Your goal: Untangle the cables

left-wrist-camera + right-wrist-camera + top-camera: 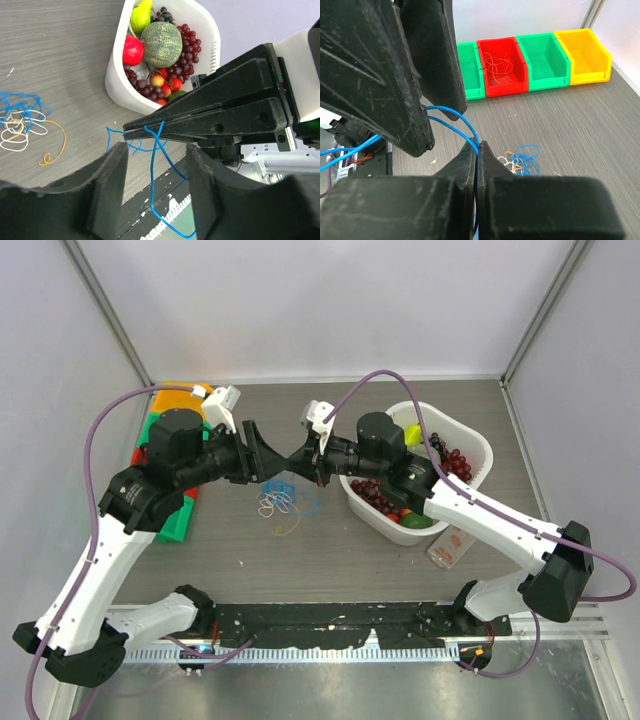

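Hidden and cropped parts
From above, the left arm (180, 445) covers most of the coloured bins (172, 392) at ten o'clock; in the left wrist view the blue cable (151, 192) runs off the edge at six o'clock and the white basket (120, 82) is cropped at twelve.

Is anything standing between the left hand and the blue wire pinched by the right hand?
Nothing visible does. The blue wire hangs from the shut right hand and passes into the gap of the open left hand.
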